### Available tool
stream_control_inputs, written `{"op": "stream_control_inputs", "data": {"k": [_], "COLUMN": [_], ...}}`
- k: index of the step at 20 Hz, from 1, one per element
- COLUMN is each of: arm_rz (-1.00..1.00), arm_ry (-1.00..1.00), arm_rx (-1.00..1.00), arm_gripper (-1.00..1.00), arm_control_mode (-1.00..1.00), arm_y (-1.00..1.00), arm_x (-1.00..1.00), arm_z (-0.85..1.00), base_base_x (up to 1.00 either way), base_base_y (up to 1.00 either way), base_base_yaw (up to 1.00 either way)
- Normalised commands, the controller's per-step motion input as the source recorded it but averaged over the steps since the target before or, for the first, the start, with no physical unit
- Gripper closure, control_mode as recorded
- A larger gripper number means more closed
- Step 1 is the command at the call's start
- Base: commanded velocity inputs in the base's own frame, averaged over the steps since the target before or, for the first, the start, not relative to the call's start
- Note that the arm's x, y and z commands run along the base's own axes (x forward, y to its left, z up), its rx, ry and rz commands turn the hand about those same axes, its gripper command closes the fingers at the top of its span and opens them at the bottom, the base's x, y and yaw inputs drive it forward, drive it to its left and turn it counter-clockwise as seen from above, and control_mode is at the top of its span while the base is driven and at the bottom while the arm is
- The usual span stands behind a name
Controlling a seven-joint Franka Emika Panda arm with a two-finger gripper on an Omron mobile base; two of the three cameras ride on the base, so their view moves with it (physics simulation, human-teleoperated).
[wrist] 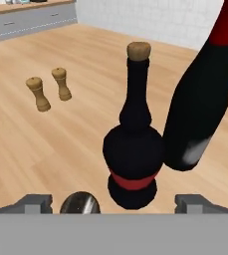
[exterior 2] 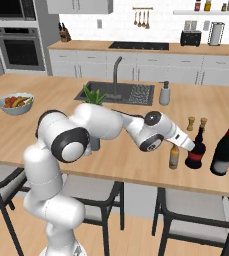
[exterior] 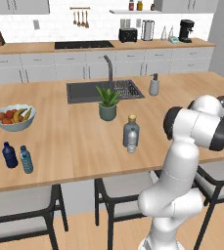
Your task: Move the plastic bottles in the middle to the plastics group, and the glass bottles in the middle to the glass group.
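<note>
My gripper (exterior 2: 179, 148) stands open at the right end of the counter, its fingertips (wrist: 35, 203) wide apart just above the slim amber glass bottle (exterior 2: 174, 157). The bottle's shiny cap (wrist: 79, 203) shows between them, apart from both. Right beside it is the glass group: a black long-necked bottle (wrist: 134, 149) with a red label (exterior 2: 195, 146) and a dark bottle with a red neck. In the middle, the taller clear bottle with a tan stopper (exterior: 131, 130) has the small clear plastic bottle (exterior: 131, 145) in front of it. The plastics group, dark blue (exterior: 9, 155) and pale blue (exterior: 26, 159), stands far left.
Two wooden shakers (wrist: 38, 93) (wrist: 61, 83) stand behind the glass group. A potted plant (exterior: 107, 102), a sink (exterior: 86, 91), a soap dispenser (exterior: 154, 85) and a fruit bowl (exterior: 14, 117) sit on the counter. Stools line its near edge.
</note>
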Motion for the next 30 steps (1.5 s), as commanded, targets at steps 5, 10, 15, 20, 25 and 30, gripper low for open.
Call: {"op": "stream_control_inputs", "data": {"k": [5, 10, 15, 20, 25, 30], "arm_rz": [0.00, 0.04, 0.17, 0.25, 0.24, 0.16], "arm_ry": [-0.03, -0.01, 0.12, 0.09, 0.16, 0.07], "arm_rx": [0.00, 0.00, 0.00, 0.00, 0.00, 0.00], "arm_gripper": [-1.00, -1.00, -1.00, -1.00, -1.00, -1.00], "arm_control_mode": [-1.00, -1.00, -1.00, -1.00, -1.00, -1.00], "arm_y": [0.06, 0.31, 0.51, 0.65, 0.81, 0.99], "arm_x": [-0.12, -0.38, -0.41, -0.31, -0.30, -0.23], "arm_z": [0.44, 0.47, 0.38, 0.45, 0.23, 0.00], "base_base_x": [0.00, 0.00, 0.00, 0.00, 0.00, 0.00], "base_base_y": [0.00, 0.00, 0.00, 0.00, 0.00, 0.00], "base_base_yaw": [0.00, 0.00, 0.00, 0.00, 0.00, 0.00]}}
